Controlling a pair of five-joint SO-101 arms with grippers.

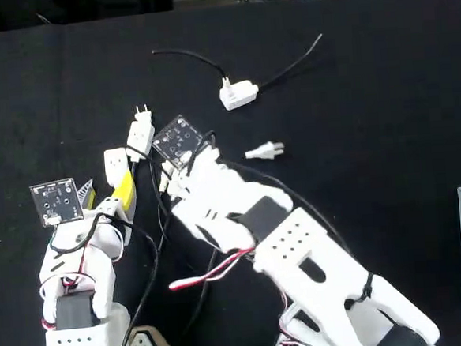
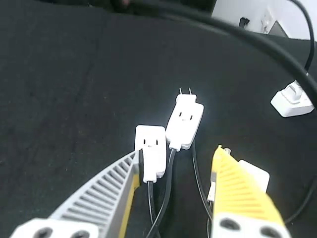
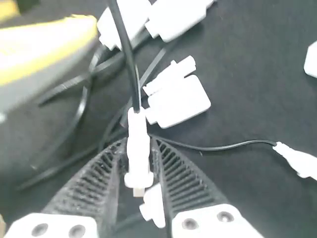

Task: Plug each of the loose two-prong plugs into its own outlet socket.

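**While the right gripper clamps a plug, the left one stands open**

Where the right gripper (image 3: 137, 145) sits low over the black table (image 1: 381, 67), its 2 dark ribbed fingers are pressed together on a slim white plug (image 3: 137, 126), one on each side, with the plug's black cord (image 3: 124, 44) running up and away from it. Just beside that plug lies a flat white block (image 3: 176, 101). Farther off, well apart from the fingers, a small loose plug (image 3: 297, 161) (image 1: 264, 150) lies on its side on a thin cord; from above it sits just beyond the right arm.

The left gripper (image 2: 177, 153) has its grey finger and yellow finger spread wide. A white socket block (image 2: 150, 148) lies between them, clear of the grey finger's tip. Right against it lies a second white block with 2 prongs (image 2: 184, 121), the prongs pointing away from the arm. Black cords from both run back between the fingers.

Farther out on the table, another white block (image 1: 238, 94) rests with dark cords leading off it.
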